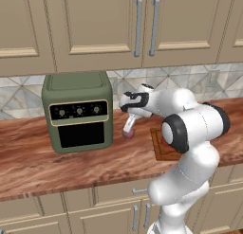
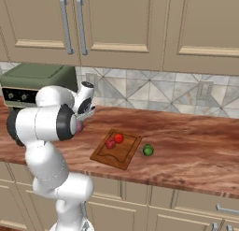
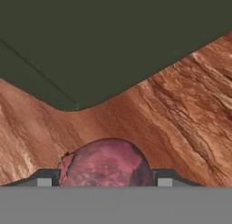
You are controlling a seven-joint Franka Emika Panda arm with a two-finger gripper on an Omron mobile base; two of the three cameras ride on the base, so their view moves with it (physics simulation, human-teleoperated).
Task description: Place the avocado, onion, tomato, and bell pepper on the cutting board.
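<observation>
**Fingers closed around the onion beside the oven**

The gripper (image 3: 105,182) has its two dark fingertips pressed against either side of the dull pinkish-purple onion (image 3: 105,166), which sits on the reddish wooden countertop (image 3: 181,119) just beside the olive-green countertop oven (image 1: 78,111). Further right, the flat brown wooden cutting board (image 2: 116,149) carries the bright orange-red tomato (image 2: 118,138) and the deep red bell pepper (image 2: 110,143). The dark green avocado (image 2: 148,150) lies on the counter just beside the board's right edge.
</observation>
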